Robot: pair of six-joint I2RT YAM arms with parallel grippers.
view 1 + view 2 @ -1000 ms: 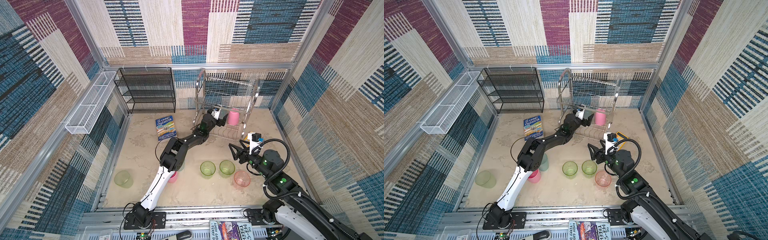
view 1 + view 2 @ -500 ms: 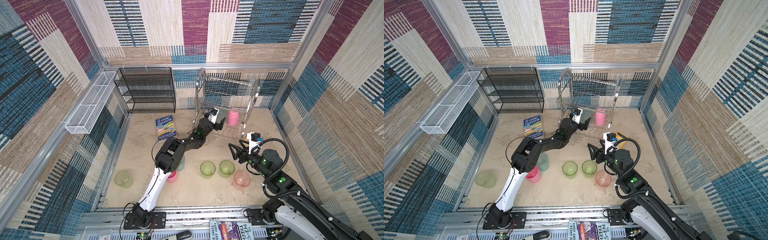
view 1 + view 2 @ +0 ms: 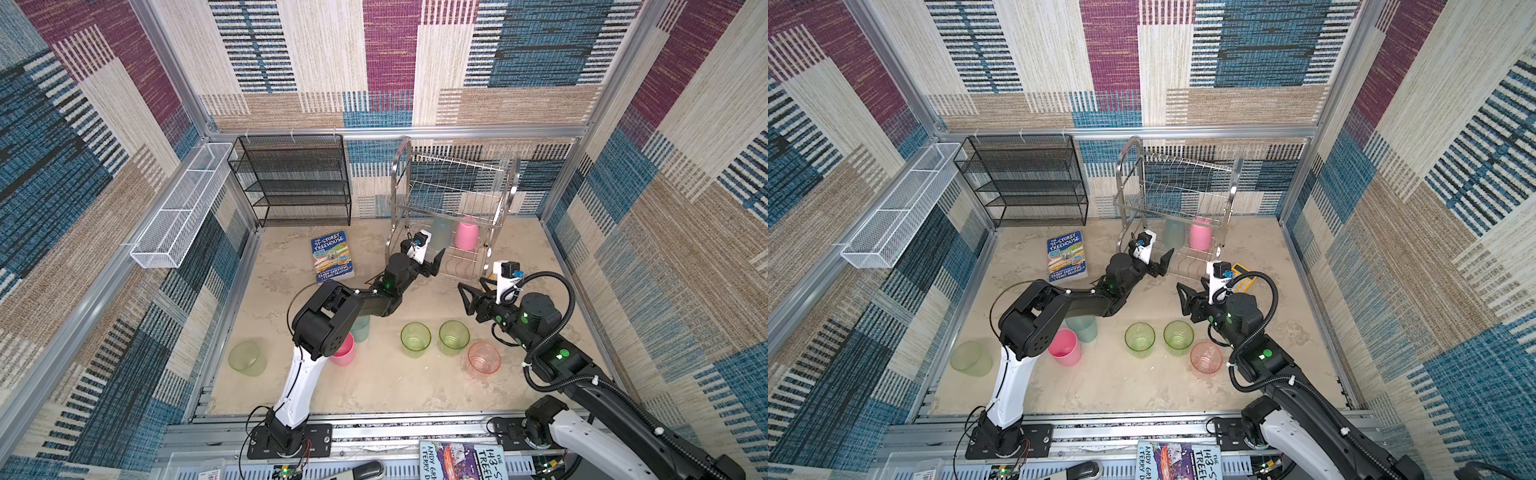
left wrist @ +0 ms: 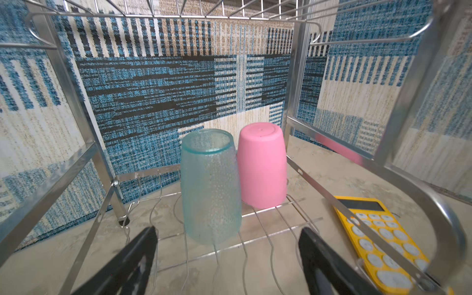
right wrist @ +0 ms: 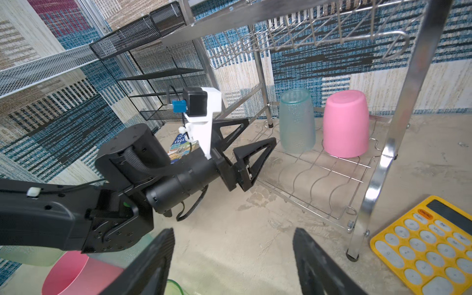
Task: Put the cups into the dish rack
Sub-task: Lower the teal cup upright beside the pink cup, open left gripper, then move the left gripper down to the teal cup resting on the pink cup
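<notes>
Two cups, a teal cup (image 4: 210, 186) and a pink cup (image 4: 261, 166), are set mouth-down, side by side, on the lower tier of the dish rack (image 3: 457, 183). The left tool (image 3: 430, 255) is held just before them, jaws apart and empty. Six more cups are spread over the worktop (image 3: 395, 386). Nearest the right tool (image 3: 471, 291), likewise spread and empty, two yellow-green cups (image 3: 415, 338) and a salmon cup (image 3: 484, 357) are found mouth-up, towards the front edge. Another pink cup (image 3: 344, 353) is partly covered by the left arm. A yellow calculator (image 5: 424, 245) is seen beside the rack's foot.
</notes>
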